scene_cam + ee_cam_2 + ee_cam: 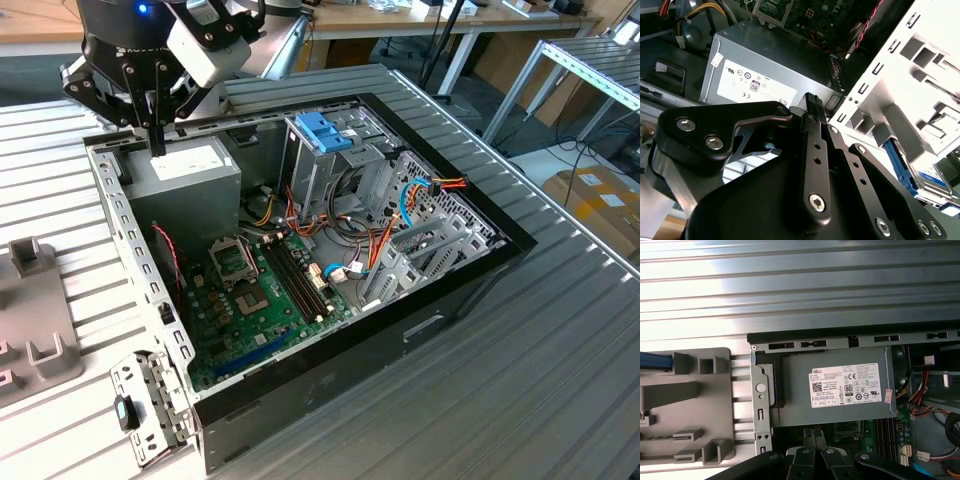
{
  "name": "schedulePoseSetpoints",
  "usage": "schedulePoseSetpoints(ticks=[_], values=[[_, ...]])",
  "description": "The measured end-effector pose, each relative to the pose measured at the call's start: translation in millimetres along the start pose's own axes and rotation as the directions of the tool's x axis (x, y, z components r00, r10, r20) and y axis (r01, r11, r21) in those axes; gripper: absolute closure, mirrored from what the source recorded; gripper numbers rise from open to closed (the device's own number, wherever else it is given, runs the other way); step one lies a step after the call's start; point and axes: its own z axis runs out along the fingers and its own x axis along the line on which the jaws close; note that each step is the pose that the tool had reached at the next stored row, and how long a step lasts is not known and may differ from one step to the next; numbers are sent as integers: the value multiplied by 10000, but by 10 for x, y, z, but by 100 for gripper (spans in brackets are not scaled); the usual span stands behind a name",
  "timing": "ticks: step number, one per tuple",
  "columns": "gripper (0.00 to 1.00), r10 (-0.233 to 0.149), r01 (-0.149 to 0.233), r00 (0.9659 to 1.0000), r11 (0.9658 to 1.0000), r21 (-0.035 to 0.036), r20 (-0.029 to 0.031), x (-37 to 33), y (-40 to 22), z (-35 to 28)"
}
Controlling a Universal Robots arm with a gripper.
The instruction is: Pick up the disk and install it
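Observation:
My gripper [157,138] hangs over the back left corner of the open computer case [470,290], just above the grey power supply [185,172]. Its two black fingers [812,107] are pressed together with nothing between them. In the first wrist view the gripper [815,436] points at the near edge of the power supply [840,385]. The disk [901,169] shows as a blue rail and a labelled dark face behind the pale grey fixture [900,90]. In the first wrist view a blue strip of the disk [655,360] lies on that fixture [690,405], apart from the gripper.
Inside the case are a green motherboard [255,290], a metal drive cage with a blue clip [325,130] on top, and loose orange and blue cables [420,195]. The grey fixture [35,320] sits on the ribbed metal table [520,370], at the exterior view's left of the case.

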Motion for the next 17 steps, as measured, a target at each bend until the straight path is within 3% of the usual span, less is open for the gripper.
schedulePoseSetpoints(ticks=[17], values=[[89, 0, 0, 10000, 10000, -1, 1, 52, -4, -1]])
